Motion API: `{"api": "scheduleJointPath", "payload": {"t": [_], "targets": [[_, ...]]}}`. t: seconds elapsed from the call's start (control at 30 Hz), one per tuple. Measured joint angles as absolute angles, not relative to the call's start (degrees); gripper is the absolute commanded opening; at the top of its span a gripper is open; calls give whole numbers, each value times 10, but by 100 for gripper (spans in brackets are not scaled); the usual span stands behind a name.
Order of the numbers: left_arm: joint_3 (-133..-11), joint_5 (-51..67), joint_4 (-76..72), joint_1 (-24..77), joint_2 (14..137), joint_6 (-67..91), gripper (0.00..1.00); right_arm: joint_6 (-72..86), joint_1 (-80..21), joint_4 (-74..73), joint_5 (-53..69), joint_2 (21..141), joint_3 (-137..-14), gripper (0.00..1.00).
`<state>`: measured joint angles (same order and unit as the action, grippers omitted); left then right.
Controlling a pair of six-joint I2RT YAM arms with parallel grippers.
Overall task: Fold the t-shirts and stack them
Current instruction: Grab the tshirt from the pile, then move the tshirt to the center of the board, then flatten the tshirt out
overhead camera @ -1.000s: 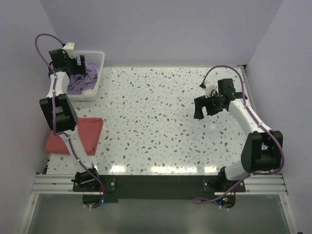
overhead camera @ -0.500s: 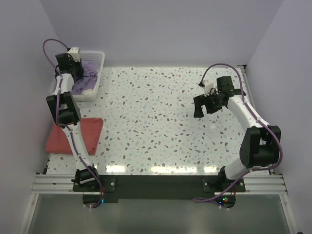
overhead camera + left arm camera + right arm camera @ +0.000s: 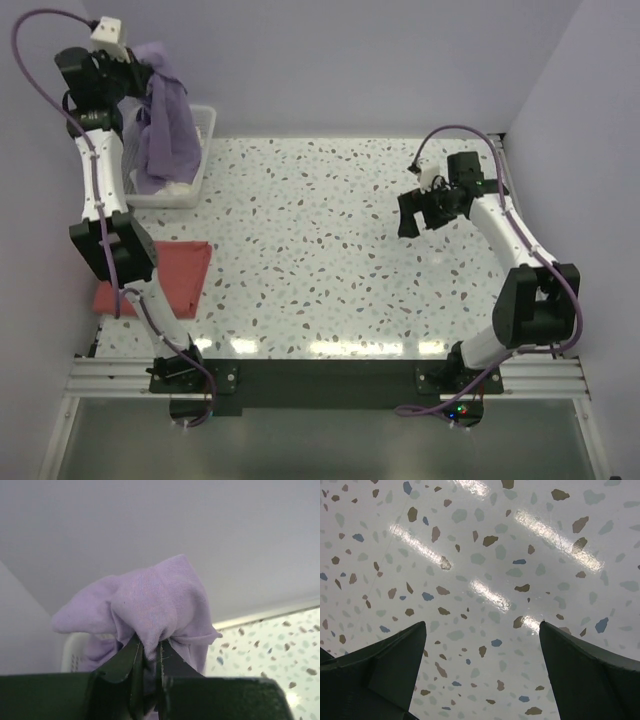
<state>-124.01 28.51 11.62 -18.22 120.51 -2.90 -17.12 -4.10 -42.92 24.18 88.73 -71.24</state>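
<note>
Above the white basket [image 3: 203, 140] at the far left corner of the table [image 3: 330, 250], my left jaws are clamped on a bunched fold of the purple t-shirt [image 3: 162, 125], which hangs with its lower end reaching into the basket; my right jaws stand wide and empty over bare table on the right; a red t-shirt [image 3: 150, 278] lies folded at the near left edge, so I judge one done, the purple one yet to fold and stack; the table is glossy speckled terrazzo, boxed by plain pale lilac walls [image 3: 330, 60].

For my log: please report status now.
Left fingers shut on purple t-shirt, hanging over white basket. Right fingers open, empty. Red t-shirt already folded. Nothing blocks.
</note>
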Motion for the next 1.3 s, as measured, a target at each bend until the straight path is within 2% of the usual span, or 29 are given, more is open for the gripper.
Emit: {"api": "scheduleJointPath", "payload": {"t": [0.23, 0.43, 0.53, 0.57, 0.6, 0.63, 0.83, 0.93, 1.1, 1.23, 1.3], "targets": [[-1269, 349, 63, -135, 1074, 47, 0, -172, -41, -428, 248, 841, -712, 99], [-1274, 383, 18, -1, 1024, 124, 0, -172, -41, -427, 251, 813, -712, 99], [-1236, 409, -8, 30, 1001, 182, 2, -172, -41, -427, 251, 813, -712, 99], [-1215, 420, -14, 32, 992, 197, 17, -172, -41, -427, 251, 812, -712, 99], [-1168, 430, -36, 33, 971, 217, 45, -172, -41, -427, 251, 811, -712, 99], [-1116, 441, -43, 31, 948, 230, 99, -174, -41, -427, 250, 811, -712, 99], [-749, 489, -45, -25, 818, 232, 100, -212, -41, -459, 251, 808, -718, 99], [-641, 476, 24, -55, 801, 157, 100, -234, -41, -476, 250, 808, -717, 99], [-567, 439, 134, -30, 797, 14, 97, -257, -41, -491, 235, 814, -707, 98], [-556, 416, 165, 31, 803, -60, 83, -261, -37, -493, 204, 861, -707, 97], [-557, 401, 166, 62, 821, -82, 83, -260, -31, -495, 194, 894, -710, 94]]}}
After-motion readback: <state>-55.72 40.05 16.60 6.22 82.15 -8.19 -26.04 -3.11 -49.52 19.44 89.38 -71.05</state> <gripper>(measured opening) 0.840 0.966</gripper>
